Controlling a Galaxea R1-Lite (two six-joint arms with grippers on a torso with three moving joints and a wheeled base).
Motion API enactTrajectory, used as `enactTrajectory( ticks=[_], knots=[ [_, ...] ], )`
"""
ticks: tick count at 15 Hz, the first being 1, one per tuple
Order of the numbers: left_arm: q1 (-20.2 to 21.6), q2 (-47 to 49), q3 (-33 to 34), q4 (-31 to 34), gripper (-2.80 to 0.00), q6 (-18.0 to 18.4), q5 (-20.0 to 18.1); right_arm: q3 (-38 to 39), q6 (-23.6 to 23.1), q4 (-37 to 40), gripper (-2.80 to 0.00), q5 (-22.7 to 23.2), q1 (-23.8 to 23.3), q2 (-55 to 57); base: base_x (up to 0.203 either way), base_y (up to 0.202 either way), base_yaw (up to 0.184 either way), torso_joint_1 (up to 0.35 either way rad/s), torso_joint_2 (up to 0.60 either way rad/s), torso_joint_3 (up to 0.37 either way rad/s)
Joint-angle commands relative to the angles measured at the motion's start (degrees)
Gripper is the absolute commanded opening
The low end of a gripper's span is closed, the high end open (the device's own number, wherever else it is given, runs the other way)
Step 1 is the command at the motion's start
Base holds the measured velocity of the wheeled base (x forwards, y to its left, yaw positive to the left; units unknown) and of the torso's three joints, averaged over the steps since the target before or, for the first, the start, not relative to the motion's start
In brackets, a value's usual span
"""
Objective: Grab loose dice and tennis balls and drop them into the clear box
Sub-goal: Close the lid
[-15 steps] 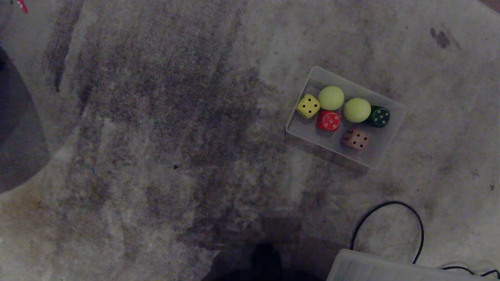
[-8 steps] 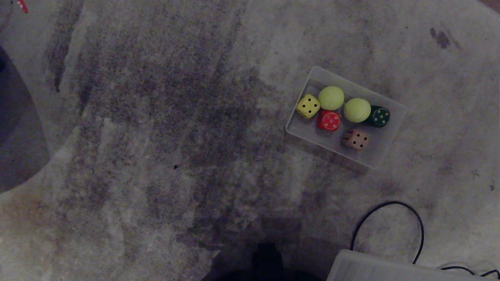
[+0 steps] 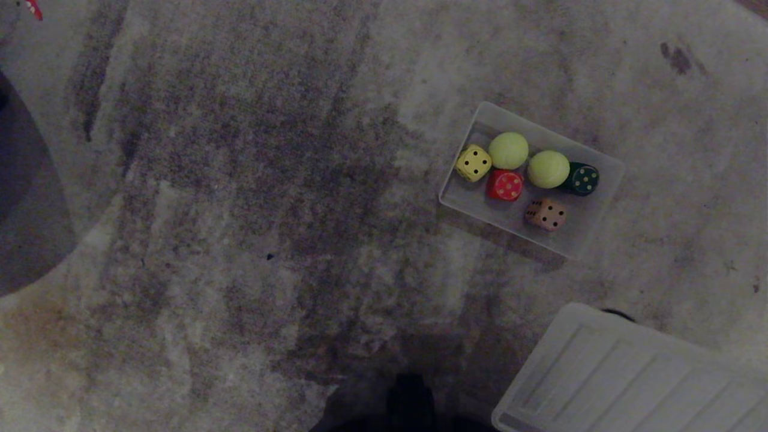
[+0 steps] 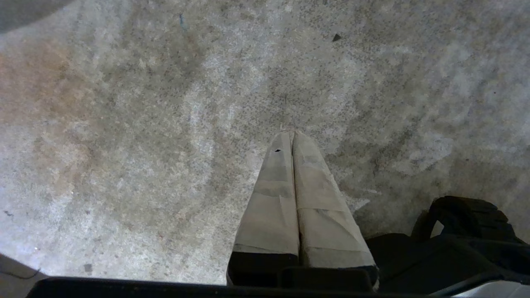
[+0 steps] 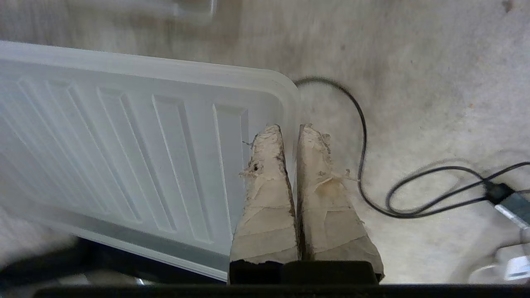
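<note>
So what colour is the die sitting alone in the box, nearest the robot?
Pinkish-brown with dark pips, in the clear box; the head view shows it best.

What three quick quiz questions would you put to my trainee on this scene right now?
1. True or false: all four dice lie inside the clear box.
2. How many tennis balls are in the box? A: two. B: three. C: four.
3. Fill in: the left gripper hangs over bare carpet, jaws shut; the right gripper has its jaws shut on the edge of the ___.
Key: 1 true; 2 A; 3 ribbed panel.
</note>
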Motion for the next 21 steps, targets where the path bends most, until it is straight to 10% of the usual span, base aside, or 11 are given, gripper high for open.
enactTrajectory(
  ticks=[1, 8, 12, 21],
  knots=[
    [0.0, 0.1, 0.1, 0.0, -2.8, -0.1, 0.0, -1.9, 2.9, -7.7, -2.8, -0.9, 0.0, 14.7, 0.0, 0.0, 0.0, 0.0, 0.0, 0.0],
    [0.0, 0.1, 0.1, 0.0, -2.8, -0.1, 0.0, -7.8, 17.1, -43.4, -2.8, -1.8, 0.1, 53.4, 0.0, 0.0, 0.0, 0.0, 0.0, 0.0],
    [0.0, 0.1, 0.1, 0.0, -2.8, -0.1, 0.1, -19.5, 27.3, -50.6, -2.8, 3.9, -0.2, 66.8, 0.0, 0.0, 0.0, 0.0, 0.0, 0.0],
    [0.0, 0.1, 0.1, 0.0, -2.8, -0.1, 0.0, -22.2, 22.5, -51.1, -2.8, 23.9, -3.0, 75.1, 0.0, 0.0, 0.0, 0.0, 0.0, 0.0]
  ],
)
